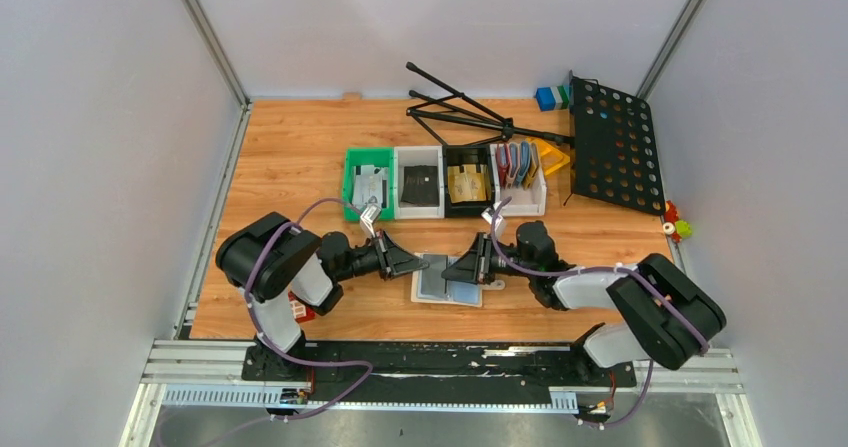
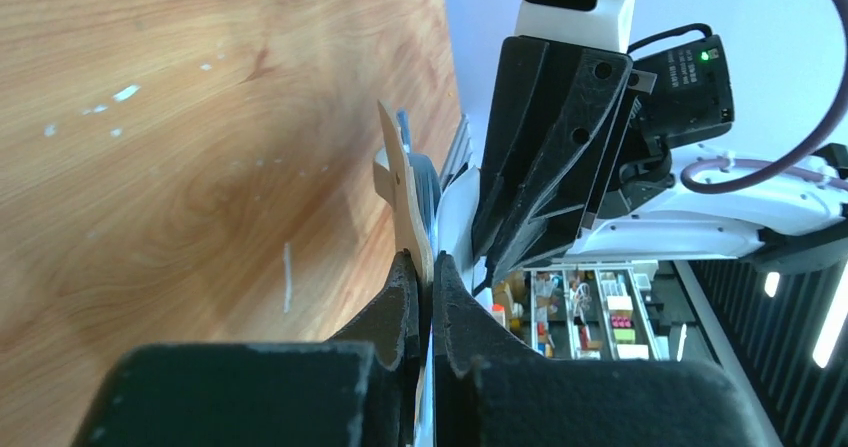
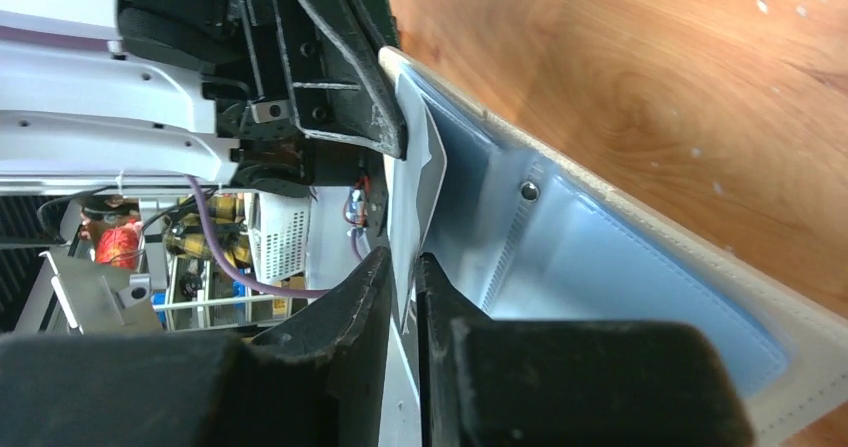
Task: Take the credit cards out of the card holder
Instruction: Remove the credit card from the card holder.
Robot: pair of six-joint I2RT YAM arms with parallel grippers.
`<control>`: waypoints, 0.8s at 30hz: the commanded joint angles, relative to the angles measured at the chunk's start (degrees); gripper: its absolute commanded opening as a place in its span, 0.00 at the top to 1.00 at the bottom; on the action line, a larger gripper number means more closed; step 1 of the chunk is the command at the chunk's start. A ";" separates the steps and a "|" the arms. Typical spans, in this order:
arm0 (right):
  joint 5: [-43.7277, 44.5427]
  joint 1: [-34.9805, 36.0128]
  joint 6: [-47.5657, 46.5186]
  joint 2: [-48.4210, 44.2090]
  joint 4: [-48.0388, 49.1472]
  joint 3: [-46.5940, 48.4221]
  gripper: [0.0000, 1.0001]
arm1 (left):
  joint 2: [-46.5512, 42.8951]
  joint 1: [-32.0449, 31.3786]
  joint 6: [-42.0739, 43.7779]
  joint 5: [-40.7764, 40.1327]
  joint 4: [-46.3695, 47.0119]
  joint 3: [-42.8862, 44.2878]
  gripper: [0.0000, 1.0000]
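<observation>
The card holder [image 1: 440,292] lies open at the centre of the top view, with the left gripper [image 2: 428,267] clamped tight on its tan edge and the right gripper [image 3: 403,262] nearly closed, pinching a thin pale sheet [image 3: 415,182] by its blue pocket, card or flap unclear.
</observation>
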 commanded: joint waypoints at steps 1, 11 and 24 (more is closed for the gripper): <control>-1.95 0.57 -0.58 4.33 7.73 2.37 0.84 | 4.47 -0.67 1.20 -0.24 8.67 0.78 1.00; -4.35 -0.81 4.67 17.93 23.31 2.27 0.83 | 9.77 0.14 2.64 0.56 8.67 2.64 1.00; -5.77 -3.30 3.62 20.41 22.39 2.16 1.00 | 12.38 2.39 2.94 2.61 8.67 4.18 0.93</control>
